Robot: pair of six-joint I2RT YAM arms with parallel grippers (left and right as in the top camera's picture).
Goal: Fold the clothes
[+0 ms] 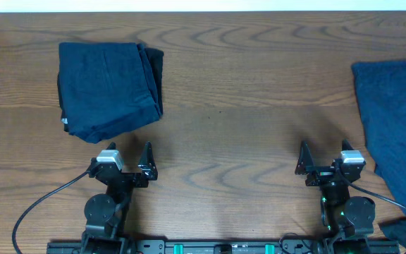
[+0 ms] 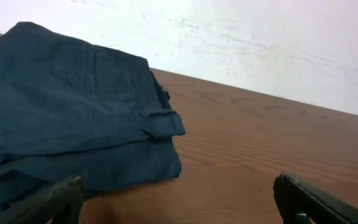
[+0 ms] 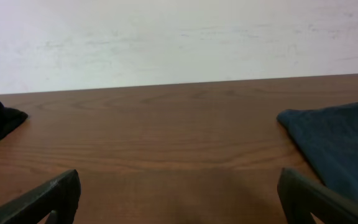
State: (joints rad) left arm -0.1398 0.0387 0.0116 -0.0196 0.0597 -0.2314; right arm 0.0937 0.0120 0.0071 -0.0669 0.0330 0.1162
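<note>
Both released, empty: left gripper (image 1: 127,161), right gripper (image 1: 326,162). Folded bundle (image 1: 108,88) far left. Second garment (image 1: 397,134) cut off at right edge.

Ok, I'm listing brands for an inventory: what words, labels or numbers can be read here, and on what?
No readable text anywhere.
The folded garment has a pale spot at its near left corner, maybe a tag: too small to read.
The flat garment and the table show no writing.
</note>
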